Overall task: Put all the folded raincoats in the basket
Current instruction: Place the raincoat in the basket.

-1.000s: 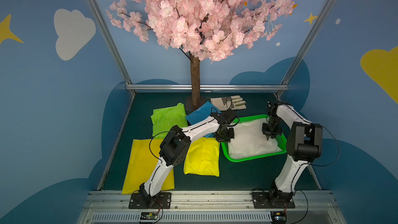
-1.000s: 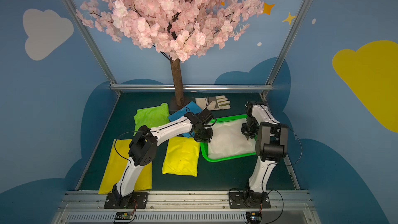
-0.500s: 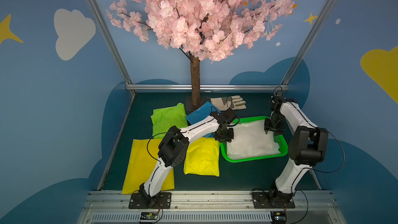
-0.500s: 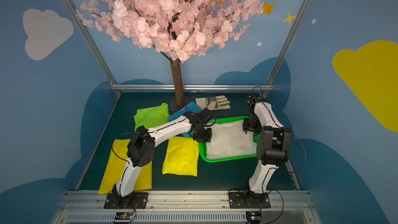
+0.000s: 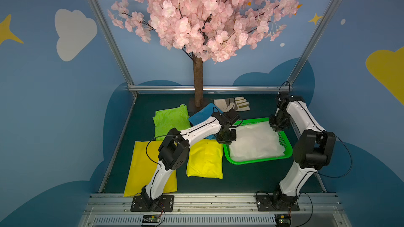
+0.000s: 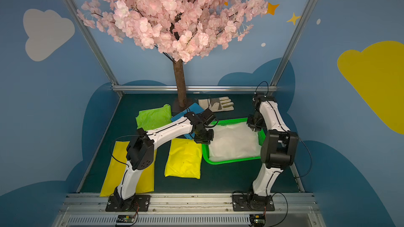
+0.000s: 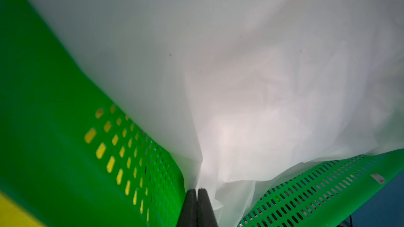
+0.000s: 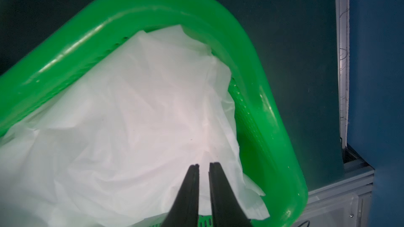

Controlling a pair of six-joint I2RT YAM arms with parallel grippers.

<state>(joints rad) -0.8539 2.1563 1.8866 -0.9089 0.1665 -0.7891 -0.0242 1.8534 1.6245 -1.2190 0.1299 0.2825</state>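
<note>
The white folded raincoat [image 5: 255, 143] lies inside the basket [image 5: 260, 160] on the desk and fills most of it, with its edges riding up the basket's walls. Since a second ago the right arm has drawn its wrist back toward the basket's far right corner. There the right end effector [image 8: 204, 165] hangs just above the raincoat, its jaws a narrow slit apart with nothing between them. The left end effector [image 7: 197, 191] has hardly shifted from the basket's left wall. Its jaws are pressed together at the raincoat's edge, and whether a thin film of it is pinched cannot be told. The placing looks all but done: the right side is free, and the left need only let go of anything it holds and lift away without dragging the flimsy plastic over the basket's rim
</note>
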